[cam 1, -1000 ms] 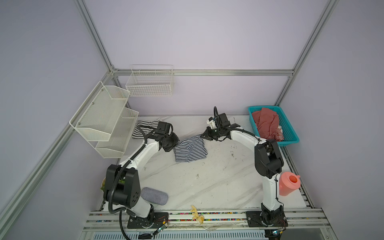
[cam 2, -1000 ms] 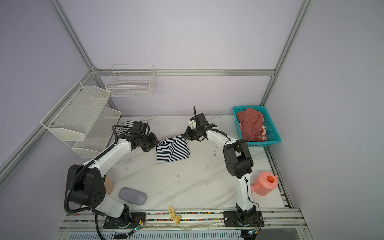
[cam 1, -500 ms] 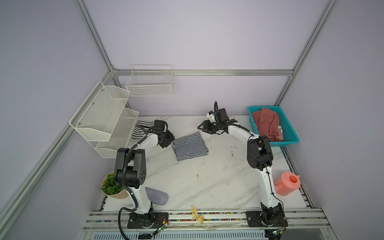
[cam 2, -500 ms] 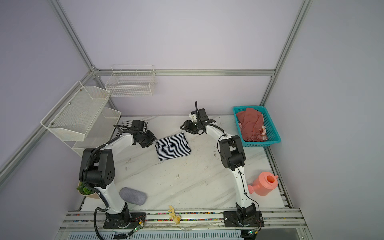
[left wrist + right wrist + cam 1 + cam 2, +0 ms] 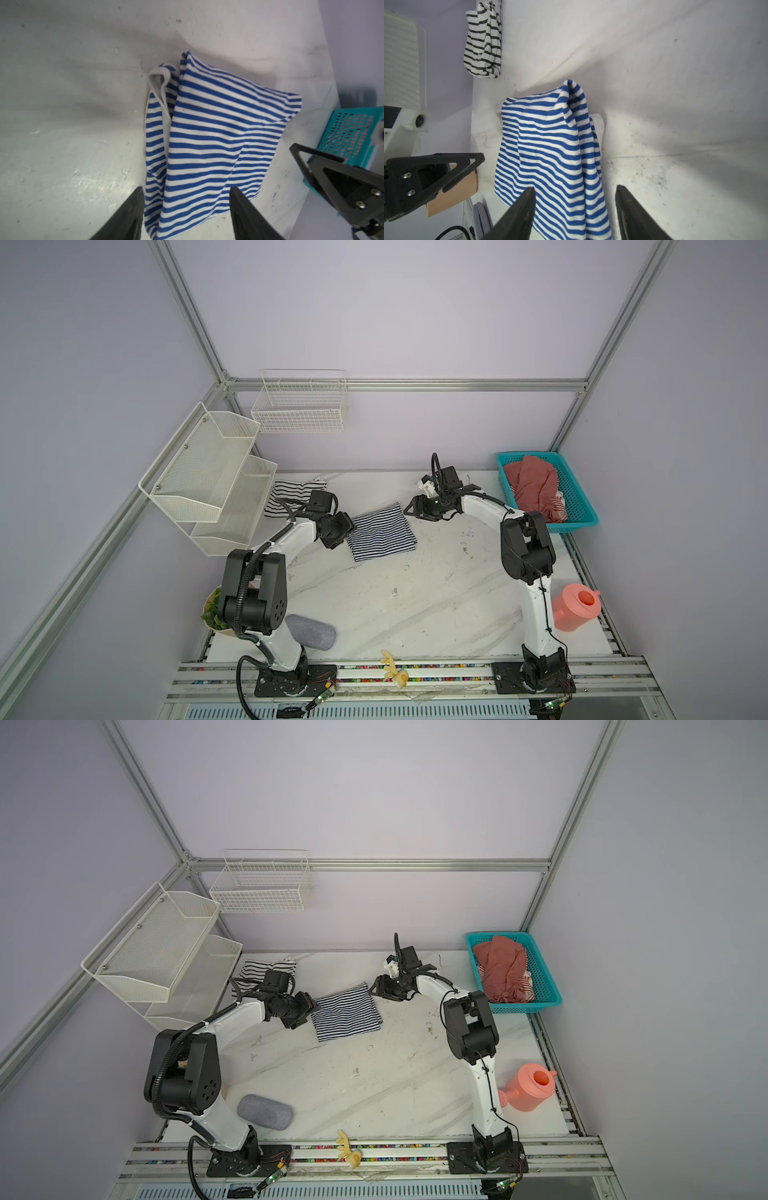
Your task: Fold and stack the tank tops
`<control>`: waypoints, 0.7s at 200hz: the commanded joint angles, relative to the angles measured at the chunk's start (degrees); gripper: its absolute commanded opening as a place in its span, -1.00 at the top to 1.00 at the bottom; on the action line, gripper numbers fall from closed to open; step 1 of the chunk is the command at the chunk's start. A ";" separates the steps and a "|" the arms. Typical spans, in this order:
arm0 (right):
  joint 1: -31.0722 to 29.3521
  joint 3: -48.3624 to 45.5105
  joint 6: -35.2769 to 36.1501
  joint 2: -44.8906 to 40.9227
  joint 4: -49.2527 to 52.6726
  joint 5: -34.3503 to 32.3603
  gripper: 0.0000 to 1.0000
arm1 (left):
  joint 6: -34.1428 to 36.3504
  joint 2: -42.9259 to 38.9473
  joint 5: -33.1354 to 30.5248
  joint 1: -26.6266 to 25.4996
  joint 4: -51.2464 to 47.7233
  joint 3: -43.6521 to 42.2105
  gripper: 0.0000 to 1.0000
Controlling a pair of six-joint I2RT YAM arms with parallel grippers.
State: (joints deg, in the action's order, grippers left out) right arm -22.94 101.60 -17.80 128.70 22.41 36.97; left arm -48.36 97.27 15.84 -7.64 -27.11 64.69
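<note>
the navy-and-white striped tank top (image 5: 381, 537) (image 5: 346, 1012) is lying folded into a rough rectangle on the white marble table (image 5: 415, 597), nearer the far edge than the front one and a little left of the middle. in the left wrist view this tank top (image 5: 207, 145) is showing a loop of white trim (image 5: 160, 79) sticking out along one folded side. the left gripper (image 5: 346, 531) (image 5: 309, 1010) is hovering just beside the top's left edge with its jaws standing well apart and nothing pinched between them; in its own wrist view the left gripper (image 5: 186, 189) is framing the cloth lying below. the right gripper (image 5: 409, 510) (image 5: 374, 988) is hanging just beside the top's far right corner, jaws likewise spread wide and gripping nothing, and in the right wrist view the right gripper (image 5: 575, 187) is looking down over the folded edge (image 5: 550, 155). whether either gripper is grazing the fabric cannot be told. the white tank top with black stripes (image 5: 289, 497) (image 5: 262, 971) (image 5: 483, 41) is sitting bunched in the table's far left corner, beside the white mesh shelf rack (image 5: 208, 481). a teal basket (image 5: 582, 506) at the far right corner is holding reddish cloth (image 5: 532, 485), and a pink watering can (image 5: 575, 610) is standing at the right edge.
</note>
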 commanded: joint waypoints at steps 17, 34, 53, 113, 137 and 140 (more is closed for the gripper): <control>-0.39 -1.79 2.60 1.58 0.18 1.33 -0.26 | -0.19 0.30 0.43 -0.36 3.34 -3.07 -0.39; -0.76 -1.98 2.68 2.32 0.00 1.91 -0.25 | -0.50 1.82 0.29 -0.37 4.18 -2.88 -0.40; -1.16 -2.50 2.68 3.12 -0.25 2.36 -0.24 | -0.58 4.34 0.55 -0.67 4.43 -2.26 -0.41; -2.61 -5.14 1.34 4.62 -2.86 4.41 -0.17 | -0.87 10.65 1.08 -1.54 6.32 -0.18 -0.41; -3.79 -6.19 0.42 5.69 -4.04 5.43 -0.15 | -0.95 12.22 2.55 -2.76 6.81 0.78 -0.37; -3.89 -6.32 0.26 5.80 -4.31 5.59 -0.15 | -0.95 12.43 2.72 -3.04 6.81 0.91 -0.37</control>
State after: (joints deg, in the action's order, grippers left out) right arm -25.26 97.43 -16.71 131.70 18.63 41.45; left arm -48.88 105.60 17.41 -8.88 -19.38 63.92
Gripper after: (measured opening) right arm 0.579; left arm 0.693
